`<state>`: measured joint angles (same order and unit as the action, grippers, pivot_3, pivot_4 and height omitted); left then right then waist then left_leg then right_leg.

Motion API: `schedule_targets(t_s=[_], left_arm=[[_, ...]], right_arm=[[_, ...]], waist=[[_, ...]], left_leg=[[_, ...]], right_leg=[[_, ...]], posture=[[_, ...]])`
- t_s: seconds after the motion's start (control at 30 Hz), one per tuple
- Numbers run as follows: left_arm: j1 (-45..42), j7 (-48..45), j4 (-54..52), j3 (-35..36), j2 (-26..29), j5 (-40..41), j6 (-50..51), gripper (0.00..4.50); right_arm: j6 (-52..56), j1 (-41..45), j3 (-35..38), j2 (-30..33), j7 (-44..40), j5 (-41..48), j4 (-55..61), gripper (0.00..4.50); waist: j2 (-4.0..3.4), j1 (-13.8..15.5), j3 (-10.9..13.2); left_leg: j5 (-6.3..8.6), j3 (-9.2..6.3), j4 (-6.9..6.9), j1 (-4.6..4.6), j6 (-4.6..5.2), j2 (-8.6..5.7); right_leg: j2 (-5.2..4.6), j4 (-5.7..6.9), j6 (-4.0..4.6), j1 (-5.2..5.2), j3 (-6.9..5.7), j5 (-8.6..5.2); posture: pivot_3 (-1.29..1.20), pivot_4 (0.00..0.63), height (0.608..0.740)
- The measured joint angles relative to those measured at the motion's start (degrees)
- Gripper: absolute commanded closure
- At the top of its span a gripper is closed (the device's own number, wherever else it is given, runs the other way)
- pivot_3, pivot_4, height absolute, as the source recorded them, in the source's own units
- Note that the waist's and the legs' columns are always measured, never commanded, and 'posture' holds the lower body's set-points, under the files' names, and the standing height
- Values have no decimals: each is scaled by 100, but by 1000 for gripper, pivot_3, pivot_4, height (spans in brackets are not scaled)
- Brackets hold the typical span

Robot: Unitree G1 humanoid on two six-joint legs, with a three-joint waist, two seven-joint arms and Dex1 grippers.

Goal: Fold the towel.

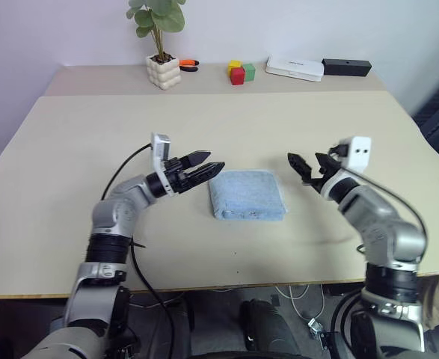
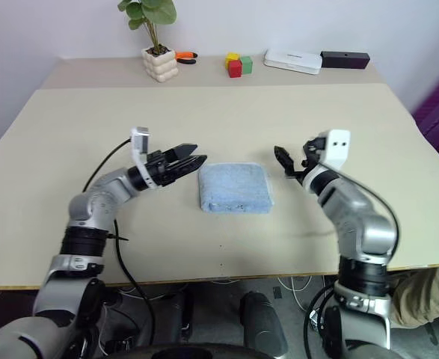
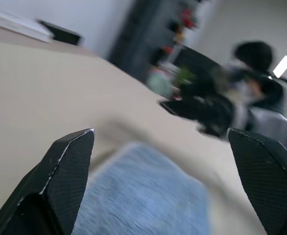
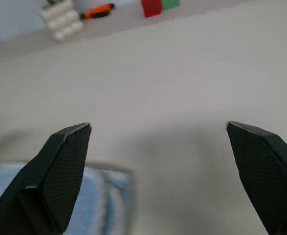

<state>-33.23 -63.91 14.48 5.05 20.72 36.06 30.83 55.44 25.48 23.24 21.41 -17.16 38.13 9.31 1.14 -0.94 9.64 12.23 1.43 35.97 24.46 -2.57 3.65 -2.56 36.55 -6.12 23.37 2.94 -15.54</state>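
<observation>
**Folded towel at the centre of the table, with both tools spread wide on either side**

The towel (image 1: 247,195) lay just below the centre of the left eye view as a compact, squarish stack of layers, its edges roughly lined up and its doubled edge showing along the near side. It rested flat on the table (image 1: 69,149), touched by neither arm. Judged from this shape, the folding appeared to be largely or wholly finished.

The left tool (image 1: 202,166) hovered just left of the towel, pointing across toward it, with its two black fingers spread apart and nothing between them. The right tool (image 1: 303,166) stood to the right of the towel, apart from it, also spread wide and empty; the two wrist views showed each pair of fingers well separated. Such a posture suited a release: with the cloth free, the stack could settle under its own weight without being dragged.

Along the upper edge of the frame stood a potted plant (image 1: 161,45), coloured blocks (image 1: 241,72), a white box (image 1: 295,68) and a black bar (image 1: 346,67), all well clear of the working area.
</observation>
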Motion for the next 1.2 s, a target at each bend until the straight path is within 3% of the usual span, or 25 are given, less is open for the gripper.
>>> schedule_targets(t_s=[0.2, 0.43, 0.63, 1.2], left_arm=[[98, -1033, 15, 50, 724, 200, 207, 29], [360, -1730, -241, 92, 1229, 420, 385, 29], [667, -2162, -552, 134, 1963, 518, 584, 29], [890, -1818, -808, 362, 1986, 585, 487, 29]], right_arm=[[2035, 149, 409, 711, -402, 1334, -286, 0], [3026, 168, 374, 928, -782, 1843, -821, 0], [3128, 176, 116, 954, -1070, 1808, -1344, 0], [2443, 247, -676, 886, -1574, 1335, -1813, 0]], waist=[[0, 22, 0], [-2, 2, 1], [-1, -2, 4], [1, -17, 3]], left_leg=[[1, -1, 2, 1, 2, 1], [2, 2, -2, 3, 4, 1], [2, 3, -2, 4, 5, 5], [3, 4, 4, 3, 5, 6]], right_leg=[[-2, 0, 22, 0, -2, -12], [-2, 1, 19, 7, 0, -11], [1, 2, 21, 11, 0, -12], [3, 3, 20, 9, 1, -11]], posture=[[0, 150, 740], [0, 150, 740], [0, 150, 740], [0, 150, 740]])
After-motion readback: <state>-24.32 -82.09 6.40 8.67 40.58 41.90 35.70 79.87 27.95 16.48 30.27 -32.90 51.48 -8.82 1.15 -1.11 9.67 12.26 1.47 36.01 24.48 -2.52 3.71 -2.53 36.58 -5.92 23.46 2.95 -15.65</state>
